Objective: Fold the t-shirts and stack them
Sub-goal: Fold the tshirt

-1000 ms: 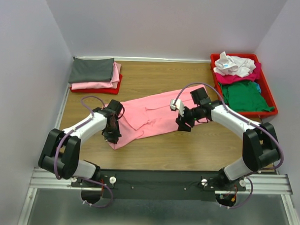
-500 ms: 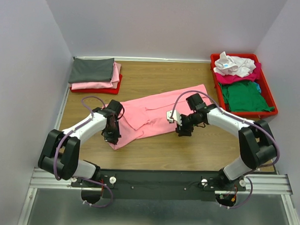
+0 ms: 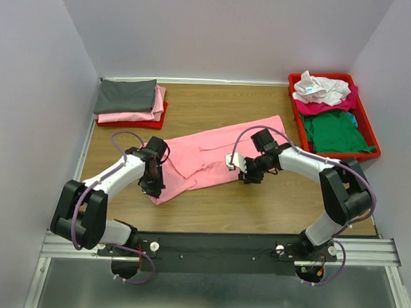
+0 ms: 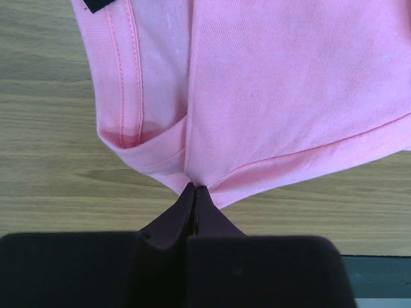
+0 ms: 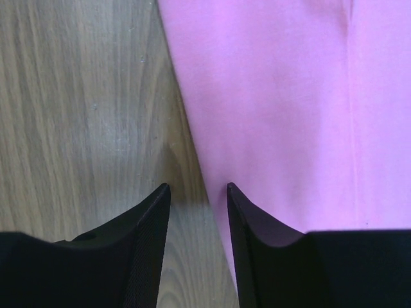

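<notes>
Our left fingers (image 4: pixel 170 224) are pressed together, pinching a folded corner of the pink t-shirt (image 4: pixel 282 83), whose hems bunch just ahead of the tips. The dark neck tag (image 4: pixel 103 5) is cut off at the far edge of that wrist view. Our right fingers (image 5: pixel 144 244) stand spread and hold nothing. One is over the bare table (image 5: pixel 77 96) and the other over cloth, with the shirt's edge running between them. We cannot tell whether they touch the wood.

Only the top view shows the whole shirt, lying slantwise across the table between both arms, with open wood beyond it. Well beyond the left fingers, a dark grey tee (image 3: pixel 126 95) tops a folded stack (image 3: pixel 129 115). Well beyond the right fingers, a red tray (image 3: pixel 340 156) holds loose tees (image 3: pixel 336 131), white, magenta and green.
</notes>
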